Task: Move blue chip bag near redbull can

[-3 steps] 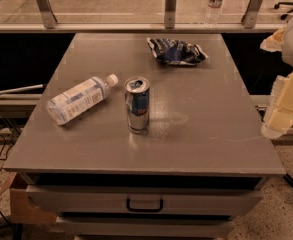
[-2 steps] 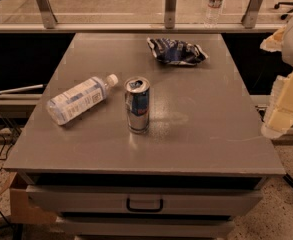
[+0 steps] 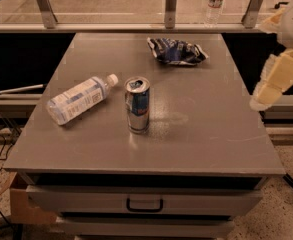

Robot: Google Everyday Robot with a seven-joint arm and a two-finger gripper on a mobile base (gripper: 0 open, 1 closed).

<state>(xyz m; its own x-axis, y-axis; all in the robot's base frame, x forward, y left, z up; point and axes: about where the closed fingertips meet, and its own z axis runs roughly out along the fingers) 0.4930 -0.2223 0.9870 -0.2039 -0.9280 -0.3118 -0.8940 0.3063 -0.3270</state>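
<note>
The blue chip bag (image 3: 176,51) lies crumpled and flat at the far middle of the grey table (image 3: 211,134). The redbull can (image 3: 137,105) stands upright near the table's centre, well in front of the bag and slightly to its left. My gripper (image 3: 275,80) is a cream-coloured shape at the right edge of the view, off the table's right side, to the right of the bag and touching nothing.
A clear plastic water bottle (image 3: 80,98) lies on its side left of the can. The table has a drawer with a handle (image 3: 144,204) at the front. A glass rail with metal posts (image 3: 170,5) runs behind the table; another bottle (image 3: 215,3) stands beyond it.
</note>
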